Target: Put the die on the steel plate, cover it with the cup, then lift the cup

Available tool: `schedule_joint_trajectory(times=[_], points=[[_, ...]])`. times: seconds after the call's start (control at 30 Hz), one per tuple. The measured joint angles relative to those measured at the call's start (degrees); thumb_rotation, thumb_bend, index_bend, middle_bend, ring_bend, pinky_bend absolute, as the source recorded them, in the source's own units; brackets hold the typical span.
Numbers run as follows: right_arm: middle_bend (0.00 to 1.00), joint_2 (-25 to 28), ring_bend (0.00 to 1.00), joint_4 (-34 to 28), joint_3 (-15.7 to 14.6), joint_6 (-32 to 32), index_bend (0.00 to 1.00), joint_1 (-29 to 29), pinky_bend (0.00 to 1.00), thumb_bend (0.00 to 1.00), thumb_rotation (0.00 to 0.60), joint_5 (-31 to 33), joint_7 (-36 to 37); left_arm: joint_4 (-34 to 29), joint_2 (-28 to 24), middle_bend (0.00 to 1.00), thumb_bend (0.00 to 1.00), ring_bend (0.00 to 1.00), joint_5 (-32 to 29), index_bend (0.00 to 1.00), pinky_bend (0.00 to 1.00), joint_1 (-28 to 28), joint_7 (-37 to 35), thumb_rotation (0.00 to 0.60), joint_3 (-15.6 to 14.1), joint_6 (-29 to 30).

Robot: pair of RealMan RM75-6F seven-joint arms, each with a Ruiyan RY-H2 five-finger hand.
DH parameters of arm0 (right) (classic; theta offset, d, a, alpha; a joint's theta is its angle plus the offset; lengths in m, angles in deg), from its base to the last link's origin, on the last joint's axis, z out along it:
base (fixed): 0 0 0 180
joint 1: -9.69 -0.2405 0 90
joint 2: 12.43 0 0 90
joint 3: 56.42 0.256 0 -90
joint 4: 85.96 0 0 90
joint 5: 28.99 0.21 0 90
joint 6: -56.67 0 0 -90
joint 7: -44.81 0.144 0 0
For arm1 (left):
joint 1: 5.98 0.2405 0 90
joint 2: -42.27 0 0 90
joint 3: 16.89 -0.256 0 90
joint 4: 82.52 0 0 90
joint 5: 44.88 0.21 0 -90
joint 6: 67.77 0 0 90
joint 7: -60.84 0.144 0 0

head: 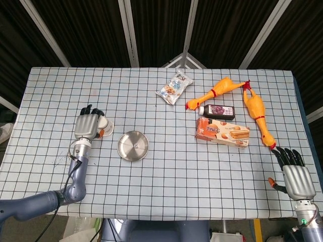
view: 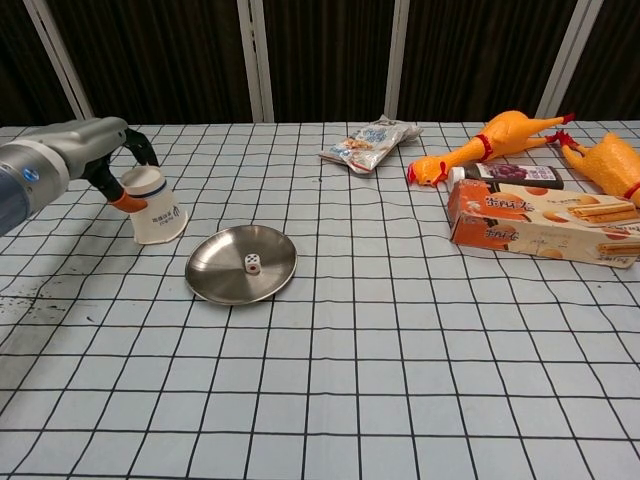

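Chest view frames show the die (view: 254, 264) already lying near the middle of the steel plate (view: 215, 281), so the first step is judged complete. The cup (view: 156, 209), white and inverted, is seen standing on the checked table (view: 400, 380) at about ten o'clock from the plate, just beside it and not yet over the die. The left hand (view: 122, 165) is wrapped about the cup's upturned base, dark fingers curled over the far side and the thumb pressed on the near side; a grasp is judged to be made, though the cup is not yet raised. In the head view the right hand (head: 295, 174) is held at the table's near right corner, fingertips close by a toy chicken's head, fingers extended and apart, nothing held. Left to be done: the cup is to be carried over the plate, set down over the die, then lifted. The toy chickens (view: 500, 140), bottle (view: 510, 174), snack box (view: 540, 222) and packet (view: 370, 143) are at two o'clock, clear of that path.
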Motion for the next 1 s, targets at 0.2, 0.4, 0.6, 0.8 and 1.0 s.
schedule_joint_trajectory(times=[0.2,0.4,0.6,0.8,1.0], points=[[0.11,0.1,0.08,-0.1,-0.1,0.0,0.16,0.0,0.00,0.26,0.600,0.0,-0.1,0.2,0.3,0.30,0.43,0.08,0.5,0.31,0.10,-0.2,-0.3,0.600,-0.1,0.2],[0.11,0.1,0.08,-0.3,-0.1,0.1,0.16,0.1,0.00,0.26,0.600,0.2,-0.3,0.5,0.7,0.34,0.45,0.09,1.1,0.33,0.10,-0.3,-0.5,0.600,-0.4,0.6],[0.11,0.2,0.08,-0.5,-0.3,0.1,0.16,0.1,0.00,0.26,0.600,0.0,-0.4,0.7,1.0,0.39,0.48,0.12,1.7,0.37,0.10,-0.4,-1.1,0.600,-0.5,0.7],[0.11,0.2,0.08,-0.8,-0.4,0.3,0.16,0.0,0.00,0.26,0.600,-0.1,-0.6,1.1,1.5,0.39,0.49,0.13,4.4,0.39,0.10,-0.2,-4.1,0.600,-0.4,1.3],[0.11,0.1,0.08,-0.7,-0.4,0.6,0.16,-0.1,0.00,0.26,0.600,0.1,-0.5,-1.2,0.8,0.38,0.49,0.13,5.5,0.39,0.10,-0.1,-5.9,0.600,0.3,1.5]])
